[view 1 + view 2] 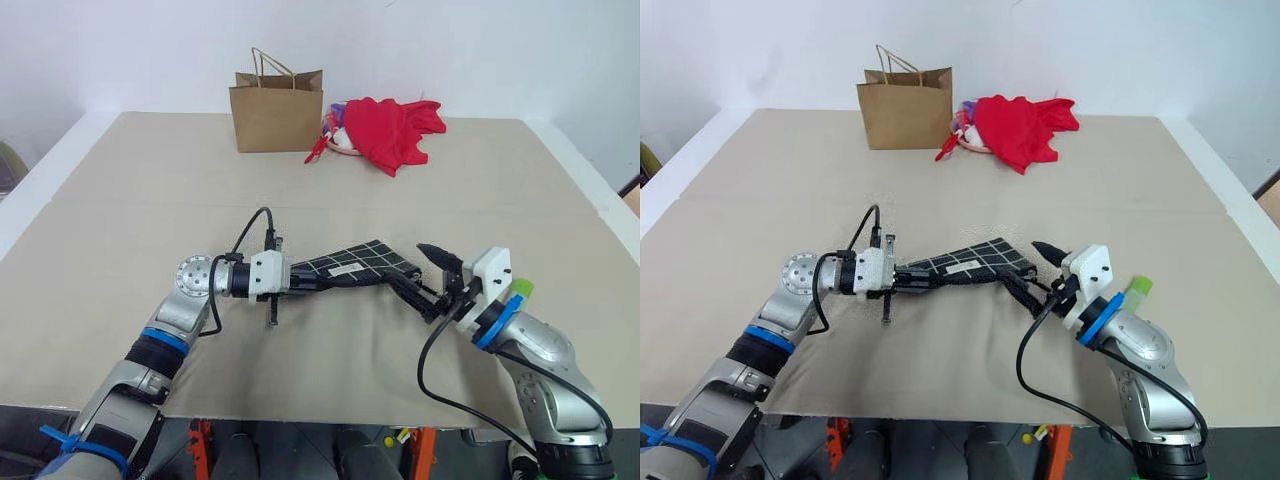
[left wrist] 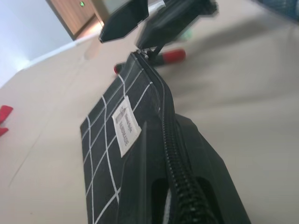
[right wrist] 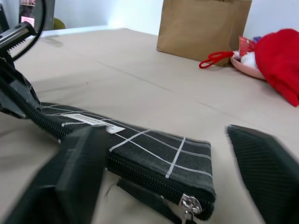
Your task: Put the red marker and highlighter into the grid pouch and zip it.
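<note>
Flat black fabric grid pouch [image 1: 355, 262] with white lines is lifted off the beige table [image 1: 120, 200], clamped at one end by the left gripper [image 1: 296, 277]. Right gripper [image 1: 432, 282], fingers spread, sits at the pouch's zipper-pull end, holding nothing. Stubby light-green highlighter [image 1: 519, 291] is mostly hidden behind the right wrist. Slim red marker [image 2: 172, 56] lies on the table beyond the pouch, its black half not made out.
</note>
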Robot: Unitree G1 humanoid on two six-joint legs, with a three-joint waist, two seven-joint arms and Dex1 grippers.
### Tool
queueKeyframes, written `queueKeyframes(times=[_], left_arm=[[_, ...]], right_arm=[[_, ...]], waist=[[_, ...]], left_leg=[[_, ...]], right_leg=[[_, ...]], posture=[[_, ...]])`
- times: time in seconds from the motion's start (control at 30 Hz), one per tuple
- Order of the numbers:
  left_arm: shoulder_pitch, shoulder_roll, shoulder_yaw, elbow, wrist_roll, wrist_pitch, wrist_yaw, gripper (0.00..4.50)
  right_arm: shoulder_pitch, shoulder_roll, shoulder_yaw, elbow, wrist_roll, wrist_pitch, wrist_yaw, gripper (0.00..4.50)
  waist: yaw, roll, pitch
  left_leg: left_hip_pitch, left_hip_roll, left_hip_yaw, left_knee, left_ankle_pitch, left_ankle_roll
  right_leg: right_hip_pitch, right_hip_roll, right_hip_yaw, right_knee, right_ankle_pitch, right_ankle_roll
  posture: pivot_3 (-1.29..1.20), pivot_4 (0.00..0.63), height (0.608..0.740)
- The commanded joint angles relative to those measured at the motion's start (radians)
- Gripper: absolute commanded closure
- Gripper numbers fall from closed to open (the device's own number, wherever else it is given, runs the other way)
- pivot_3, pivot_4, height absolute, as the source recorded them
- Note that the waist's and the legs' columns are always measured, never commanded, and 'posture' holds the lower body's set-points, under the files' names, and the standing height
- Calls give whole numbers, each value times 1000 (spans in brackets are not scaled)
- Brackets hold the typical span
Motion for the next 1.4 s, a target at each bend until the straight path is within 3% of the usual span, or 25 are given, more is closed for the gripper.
queueKeyframes(times=[0.03, 0.23, 0.47, 0.77, 1.4], left_arm=[[-3, 17, 49, -92, -85, 140, -30, 4500], [-11, 37, 78, -109, -101, 239, -74, 4500], [-22, 32, 104, -105, -100, 273, -86, 4500], [-21, 23, 116, -127, -103, 306, -94, 4500], [-19, 20, 120, -132, -100, 312, -95, 4500]], right_arm=[[16, -32, -15, -79, -5, -107, 55, 56], [106, -120, -32, -78, -88, -297, 148, 56], [172, -146, -105, -23, -86, -378, 156, 56], [127, -136, -37, -5, -154, -417, 132, 56], [125, -141, -30, 1, -155, -424, 123, 56]], waist=[[0, 1, 1], [3, 1, 1], [3, 1, 1], [3, 1, 1], [6, 1, 1]], left_leg=[[0, 0, 0, 0, 0, 0], [0, 0, -2, 0, 0, 0], [1, 0, -2, 1, 0, 0], [1, 0, -3, 1, 0, -1], [1, 0, -7, 1, 0, -1]], right_leg=[[0, 0, 0, 0, 0, 0], [1, 0, -2, 0, -1, 0], [2, 0, -3, 0, 0, -1], [2, 0, -3, 0, 0, -1], [4, 0, -8, 0, 0, -2]], posture=[[0, 150, 740], [0, 150, 740], [0, 150, 740], [0, 150, 740], [0, 150, 740]])
